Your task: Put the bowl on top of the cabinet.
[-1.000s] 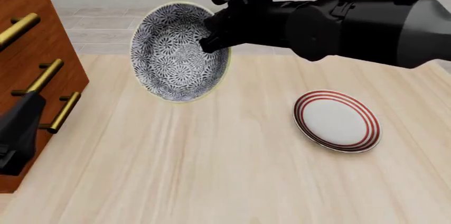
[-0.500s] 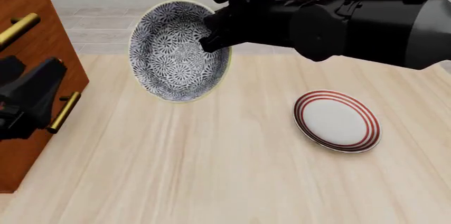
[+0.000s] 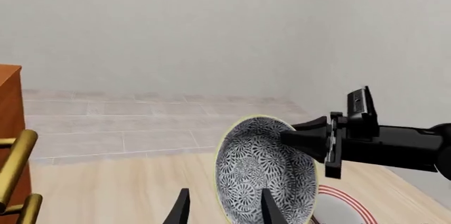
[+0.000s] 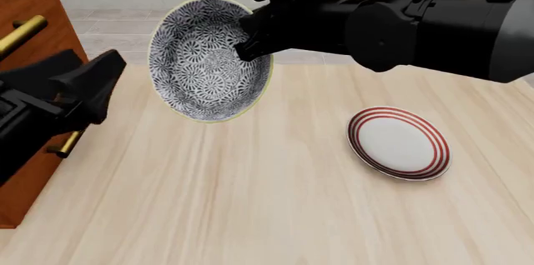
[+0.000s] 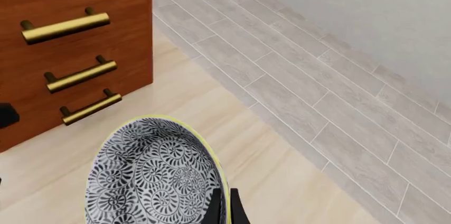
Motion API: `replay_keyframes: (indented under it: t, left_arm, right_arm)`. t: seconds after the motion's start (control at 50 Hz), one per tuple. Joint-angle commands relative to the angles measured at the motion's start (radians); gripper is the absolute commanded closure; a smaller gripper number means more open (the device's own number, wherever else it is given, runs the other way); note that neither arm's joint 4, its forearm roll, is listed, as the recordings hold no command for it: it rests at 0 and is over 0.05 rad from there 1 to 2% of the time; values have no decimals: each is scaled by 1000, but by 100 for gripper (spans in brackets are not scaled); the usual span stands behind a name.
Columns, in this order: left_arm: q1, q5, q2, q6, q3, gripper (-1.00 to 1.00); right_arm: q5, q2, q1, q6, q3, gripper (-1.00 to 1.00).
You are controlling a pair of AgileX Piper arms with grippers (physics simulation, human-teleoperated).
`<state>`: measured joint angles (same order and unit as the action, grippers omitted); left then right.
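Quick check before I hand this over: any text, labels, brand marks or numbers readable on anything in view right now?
None. No readable text in any view.
The bowl carries only a floral pattern.
The plate has only red rings.
The cabinet shows plain wood and brass handles.
The right gripper and left gripper are unmarked black.

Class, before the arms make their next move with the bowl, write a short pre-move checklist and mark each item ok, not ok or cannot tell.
1. Right gripper shut on the bowl rim: ok.
2. Bowl lifted off the table: ok.
3. Bowl level: not ok, tipped on edge.
4. Left gripper open, aimed at the bowl: ok.
5. Cabinet top free: cannot tell.
6. Red-ringed plate away from the bowl: ok.
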<state>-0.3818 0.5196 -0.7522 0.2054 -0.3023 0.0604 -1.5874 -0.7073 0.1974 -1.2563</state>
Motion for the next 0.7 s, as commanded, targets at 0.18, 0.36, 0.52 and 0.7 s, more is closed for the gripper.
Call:
replay_keyframes:
  t: [0.18,0.36,0.52,0.7]
  left_arm:
    - [-6,37,-184,6,-70,-100]
    - [10,26,-275,-29,-108,-100]
    - [5,28,-307,-50,-121,-100]
    - [-13,40,-339,-57,-139,-100]
  right_arm:
    - [17,12,-3,10,-19,100]
    - [14,13,-3,9,-17,100]
    - [9,14,-8,6,-10,100]
    - [6,12,-8,5,-5,100]
